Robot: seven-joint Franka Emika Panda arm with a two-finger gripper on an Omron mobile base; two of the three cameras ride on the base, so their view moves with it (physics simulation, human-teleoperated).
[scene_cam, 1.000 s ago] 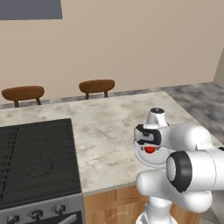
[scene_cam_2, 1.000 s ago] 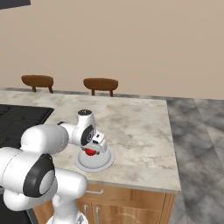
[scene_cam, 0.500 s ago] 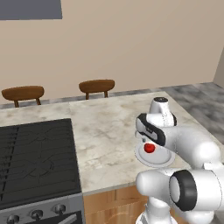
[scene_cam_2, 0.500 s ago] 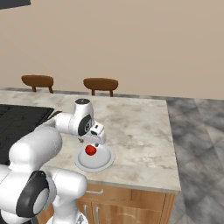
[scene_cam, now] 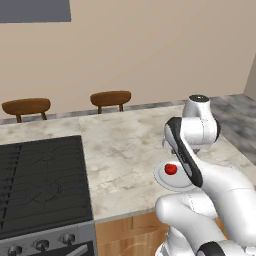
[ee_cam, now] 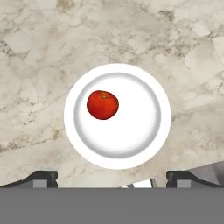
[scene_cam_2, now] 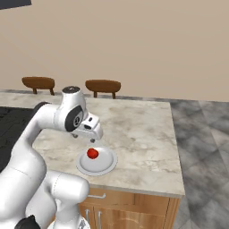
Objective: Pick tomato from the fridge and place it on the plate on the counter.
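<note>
Hand view is showing the tomato (ee_cam: 103, 104) sitting at ten o'clock on the plate (ee_cam: 148, 83); the tool (ee_cam: 111, 176) is hovering spread wide, empty. Placing looks finished; only retreating from the bench (ee_cam: 39, 48) is remaining.

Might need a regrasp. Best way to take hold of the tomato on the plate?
Come straight down and close the tool across the tomato's widest middle. It is a free round ball, off-centre in the shallow plate, whose low rim hardly hinders the fingers.

The arm hides part of the plate (scene_cam: 172, 181).
</note>
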